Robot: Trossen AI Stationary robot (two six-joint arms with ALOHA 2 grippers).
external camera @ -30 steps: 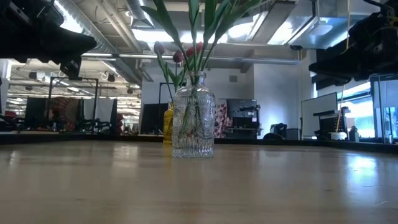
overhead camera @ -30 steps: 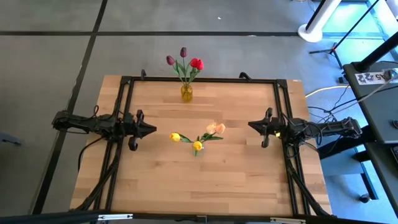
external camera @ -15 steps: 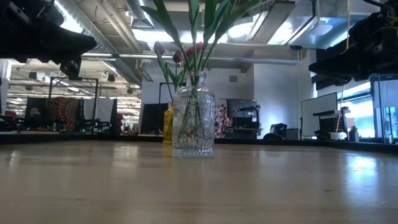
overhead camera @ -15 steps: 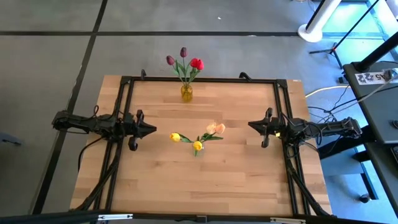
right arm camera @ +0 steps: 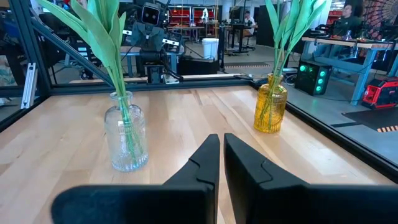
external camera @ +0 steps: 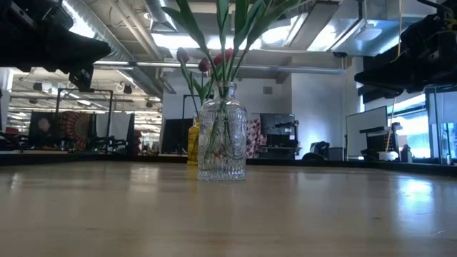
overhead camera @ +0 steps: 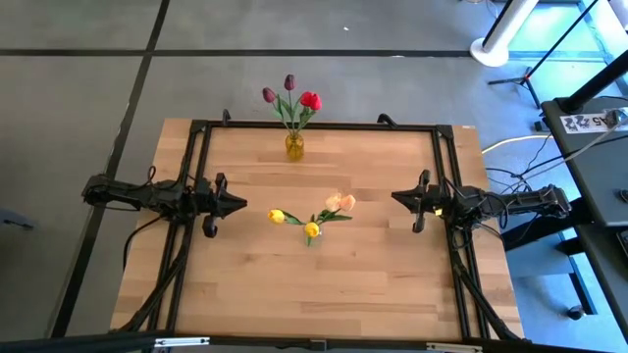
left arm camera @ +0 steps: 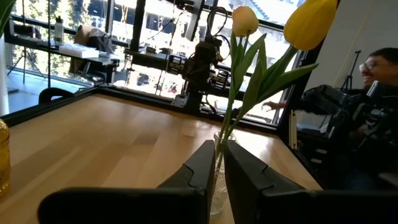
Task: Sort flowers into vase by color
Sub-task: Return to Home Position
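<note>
An amber glass vase (overhead camera: 294, 146) stands near the table's far edge, holding two red tulips (overhead camera: 310, 100) and two dark purple tulips (overhead camera: 279, 89). A clear glass vase (external camera: 222, 143) stands on its base at mid-table with two yellow tulips (overhead camera: 294, 223) and pale peach tulips (overhead camera: 340, 203); it also shows as the clear vase (right arm camera: 127, 138) beside the amber vase (right arm camera: 270, 109). My left gripper (overhead camera: 242, 205) hovers shut, left of the clear vase. My right gripper (overhead camera: 394, 198) hovers shut on its right side. Both point at it and touch nothing.
A dark metal frame (overhead camera: 324, 126) runs along the table's edges. Bare wood (overhead camera: 324, 294) lies between the clear vase and the near edge. In the left wrist view a person (left arm camera: 373, 68) sits beyond the table, and the other arm (left arm camera: 200, 62) faces me.
</note>
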